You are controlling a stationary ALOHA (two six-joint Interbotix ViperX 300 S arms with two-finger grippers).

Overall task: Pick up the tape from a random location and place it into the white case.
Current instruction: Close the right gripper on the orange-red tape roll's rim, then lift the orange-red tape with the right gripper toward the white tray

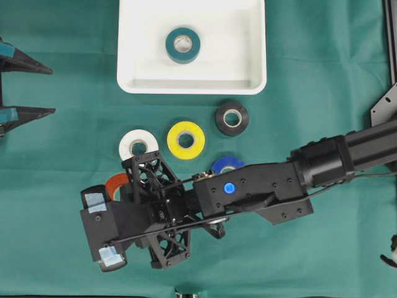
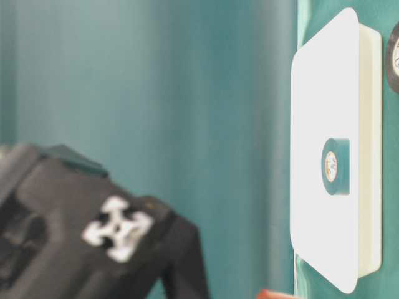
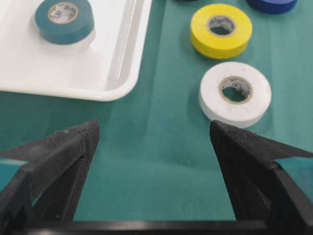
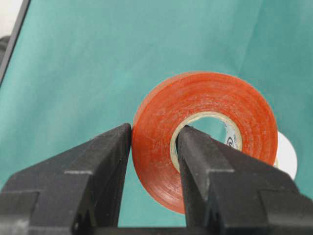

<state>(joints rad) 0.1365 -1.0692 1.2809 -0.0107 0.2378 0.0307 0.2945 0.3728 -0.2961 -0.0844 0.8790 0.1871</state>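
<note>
My right gripper (image 4: pixel 155 129) is shut on a red tape roll (image 4: pixel 205 98), one finger through its hole and the other on its outer wall. In the overhead view that red tape (image 1: pixel 115 182) peeks out beside the right gripper (image 1: pixel 123 190), below and left of the white case (image 1: pixel 131 62). A teal tape roll (image 1: pixel 183 45) lies flat inside the case. My left gripper (image 1: pixel 53 90) stands open at the far left edge; the left wrist view shows nothing between its fingers, only cloth under the left gripper (image 3: pixel 154 126).
Loose rolls lie on the green cloth below the case: white (image 1: pixel 138 144), yellow (image 1: pixel 186 139), black (image 1: pixel 232 118), and blue (image 1: pixel 226 164) partly under my right arm. The left wrist view shows the case corner (image 3: pixel 122 63) and the white roll (image 3: pixel 234 93) close ahead.
</note>
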